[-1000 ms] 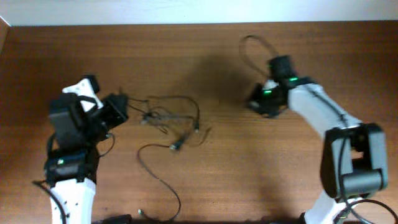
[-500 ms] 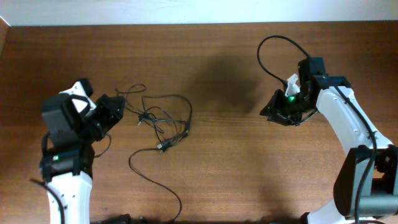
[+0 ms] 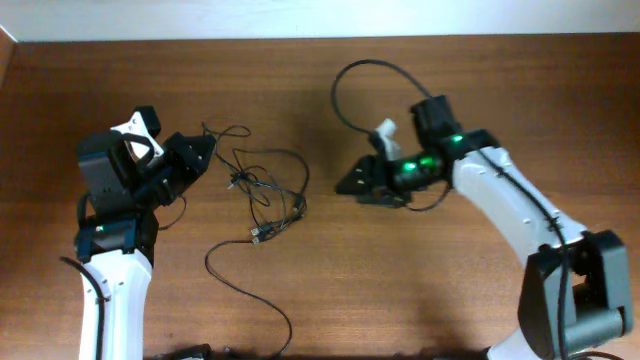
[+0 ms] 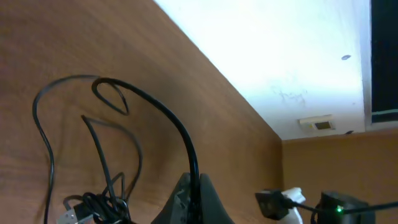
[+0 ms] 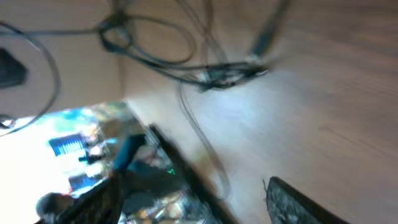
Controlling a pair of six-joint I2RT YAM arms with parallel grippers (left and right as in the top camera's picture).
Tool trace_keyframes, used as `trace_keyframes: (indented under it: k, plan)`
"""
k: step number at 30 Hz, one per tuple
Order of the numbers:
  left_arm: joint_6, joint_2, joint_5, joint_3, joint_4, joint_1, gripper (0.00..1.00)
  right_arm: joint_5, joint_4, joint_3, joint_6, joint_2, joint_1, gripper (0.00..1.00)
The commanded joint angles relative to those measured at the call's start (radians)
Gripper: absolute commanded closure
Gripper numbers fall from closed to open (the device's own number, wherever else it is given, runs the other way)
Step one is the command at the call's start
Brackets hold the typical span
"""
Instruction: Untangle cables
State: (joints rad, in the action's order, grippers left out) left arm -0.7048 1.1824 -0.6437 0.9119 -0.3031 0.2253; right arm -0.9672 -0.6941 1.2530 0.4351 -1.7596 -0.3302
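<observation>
The cables point(image 3: 262, 185) lie as a loose knot of thin black cords left of the table's middle. One strand point(image 3: 245, 285) trails toward the front edge, and a small plug end point(image 3: 258, 236) lies near it. My left gripper point(image 3: 203, 152) is at the knot's left side, shut on one cord. In the left wrist view that cord point(image 4: 168, 118) arcs up out of the closed left gripper point(image 4: 196, 199), with the knot point(image 4: 93, 204) at lower left. My right gripper point(image 3: 352, 185) points at the knot from the right, open and apart from it. The blurred right wrist view shows the right gripper point(image 5: 193, 208) spread wide, and the cables point(image 5: 205, 71) ahead.
The right arm's own thick black cable point(image 3: 345, 85) loops up behind it toward the back of the wooden table point(image 3: 300, 300). A white wall runs along the table's far edge point(image 3: 300, 40). The right arm point(image 4: 333, 208) shows low right in the left wrist view.
The right arm has swung back left from the right side toward the knot, and its gripper has opened. The left gripper keeps its hold, and the cords have shifted a little.
</observation>
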Motion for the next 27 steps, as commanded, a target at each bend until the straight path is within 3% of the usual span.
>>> trace_keyframes:
  k: [1, 3, 7, 15, 17, 18, 20, 27]
  plan:
    - [-0.047, 0.001, -0.051, 0.014, -0.004, -0.003, 1.00, -0.006, 0.161, -0.003, 0.437, -0.045, -0.085, 0.27]
    - [-0.051, 0.001, -0.087, 0.014, -0.004, -0.003, 1.00, 0.019, 0.272, -0.003, 0.588, -0.065, -0.138, 0.27]
    - [-0.073, 0.001, -0.158, 0.014, -0.002, -0.003, 1.00, 0.219, 0.303, -0.003, 0.778, -0.095, -0.234, 0.27]
    - [-0.095, 0.001, -0.294, 0.014, 0.003, -0.003, 1.00, 0.401, 0.435, -0.003, 1.015, -0.153, -0.304, 0.28]
    - [-0.095, 0.001, -0.332, 0.014, 0.003, -0.003, 1.00, 0.443, 0.473, -0.003, 1.020, -0.160, -0.304, 0.63]
    - [-0.095, 0.001, -0.341, 0.014, 0.003, -0.003, 1.00, 0.436, 0.494, -0.003, 1.020, -0.160, -0.304, 0.68]
    - [-0.095, 0.001, -0.348, 0.014, 0.002, -0.003, 1.00, 0.402, 0.549, -0.003, 1.003, -0.160, -0.306, 0.94]
    - [-0.022, 0.001, -0.286, 0.013, -0.039, -0.003, 0.99, 0.353, 0.554, -0.002, 0.588, -0.080, -0.256, 0.96]
